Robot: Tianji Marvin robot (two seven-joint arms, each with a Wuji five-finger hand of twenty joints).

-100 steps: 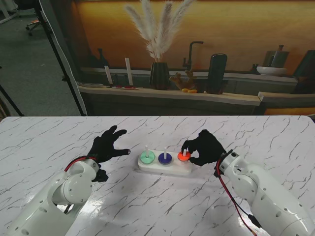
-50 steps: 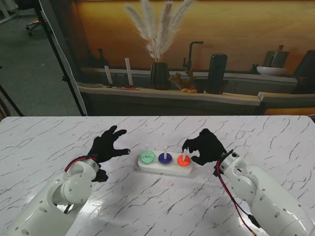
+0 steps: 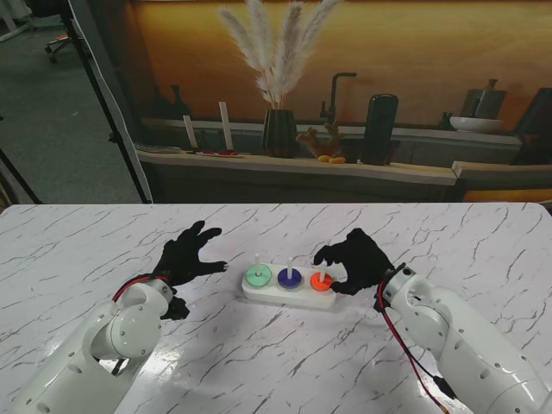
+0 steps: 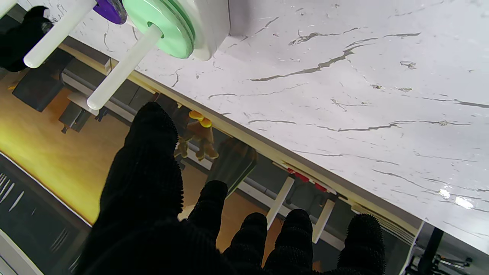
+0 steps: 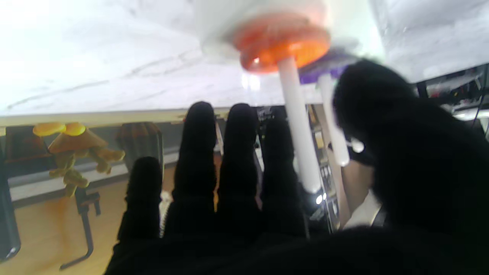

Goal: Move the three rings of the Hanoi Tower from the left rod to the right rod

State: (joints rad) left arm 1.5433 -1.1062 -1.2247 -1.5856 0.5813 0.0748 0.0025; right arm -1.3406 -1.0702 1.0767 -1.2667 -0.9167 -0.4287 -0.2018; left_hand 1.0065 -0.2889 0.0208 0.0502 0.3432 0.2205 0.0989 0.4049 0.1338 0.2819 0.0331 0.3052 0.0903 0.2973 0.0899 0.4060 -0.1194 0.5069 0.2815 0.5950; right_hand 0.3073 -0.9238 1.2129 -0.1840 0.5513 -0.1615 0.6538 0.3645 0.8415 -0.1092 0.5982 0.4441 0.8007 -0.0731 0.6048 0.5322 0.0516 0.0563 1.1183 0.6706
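A white Hanoi base (image 3: 289, 294) lies mid-table with three white rods. The green ring (image 3: 257, 277) (image 4: 160, 25) sits on the left rod, the purple ring (image 3: 289, 277) (image 4: 110, 9) on the middle rod, the orange ring (image 3: 322, 279) (image 5: 280, 42) on the right rod, resting on the base. My right hand (image 3: 355, 261) hovers just right of the orange ring with fingers spread and nothing held; its fingers (image 5: 237, 152) stand apart from the right rod (image 5: 298, 126). My left hand (image 3: 185, 254) is open to the left of the base, fingers (image 4: 153, 160) splayed.
The marble table (image 3: 276, 362) runs out to all sides. Behind its far edge stands a counter (image 3: 293, 164) with a dark vase of pampas grass (image 3: 278, 129), a black tap and small items. A tripod leg (image 3: 103, 103) stands at the far left.
My right hand has let go of the orange ring, which has dropped down the right rod onto the base, and the fingers have opened. The left hand has not moved.
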